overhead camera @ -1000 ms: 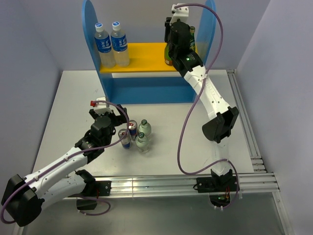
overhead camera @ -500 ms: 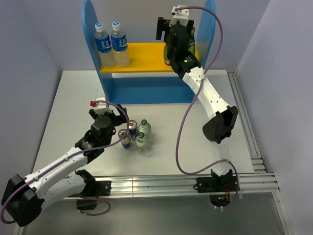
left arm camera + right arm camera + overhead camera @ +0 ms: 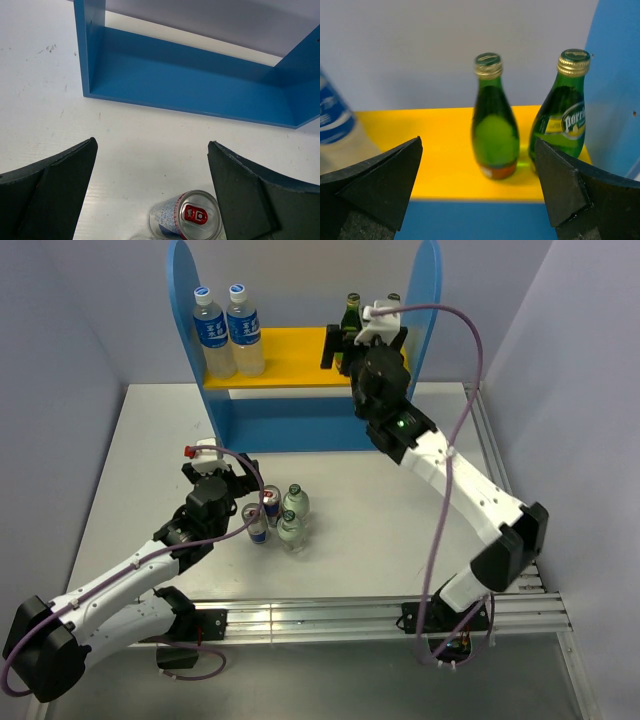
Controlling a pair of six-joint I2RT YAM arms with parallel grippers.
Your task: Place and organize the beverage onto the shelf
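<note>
On the shelf (image 3: 182, 300), yellow upper board (image 3: 295, 355), right end: two green glass bottles (image 3: 494, 131), upright, slightly apart. I judge them heavy, rigid, slick, breakable; I would take each across the belly. On the table (image 3: 150, 440), clustered: two cans (image 3: 256, 523), light and dentable, and two small clear bottles (image 3: 290, 530), just beside my left end effector (image 3: 152, 142), spread, holding nothing. Right end effector (image 3: 478, 141): spread, holding nothing, facing the green pair. Obscured: one green bottle's label, unreadable; the cans overlap from above; only one can top shows at the left wrist.
</note>
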